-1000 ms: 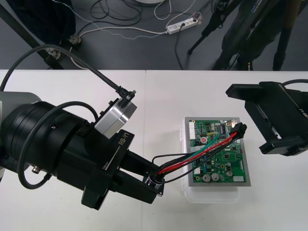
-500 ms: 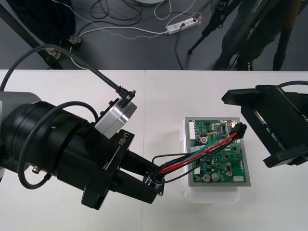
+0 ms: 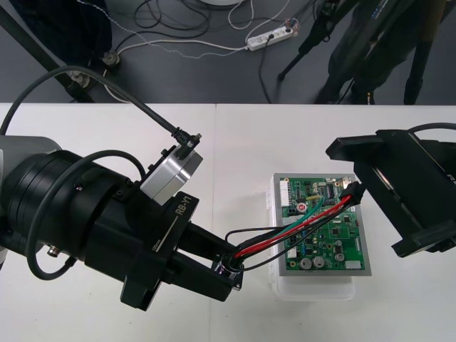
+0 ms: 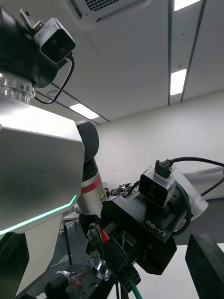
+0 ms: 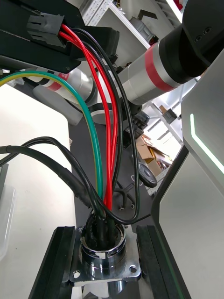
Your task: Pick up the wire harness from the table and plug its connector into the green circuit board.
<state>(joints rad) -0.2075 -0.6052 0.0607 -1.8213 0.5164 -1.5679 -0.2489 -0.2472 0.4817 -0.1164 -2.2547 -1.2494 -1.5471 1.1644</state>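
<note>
— Clamped tight on the round socket (image 5: 103,254), going by the left gripper (image 3: 228,273), with the flange lying across both black fingers (image 5: 55,266).

— And on the right?

— Spread wide and gripping nothing. Hovering there as the right gripper (image 3: 370,199), just beside the black plug (image 3: 351,192) above the far right edge of the green circuit board (image 3: 335,242).

— Seated in the board, or merely hanging above it?

— Hanging above it. Not seated.

— Worst case, then?

— Dragging on the wires (image 3: 292,231). Bowed loosely from socket to plug above the board, judging by the red ones. By pulling back with the left arm, probably tugging the plug away from the right gripper.

— Anything else?

— Closing the right fingers off-centre. Likely tipping the plug, or pinching the red and black leads instead of the housing. Then pressing down crooked and probably bending pins rather than mating.

— Remedy?

— Keep the slack first. Square up on the plug before squeezing.
</note>
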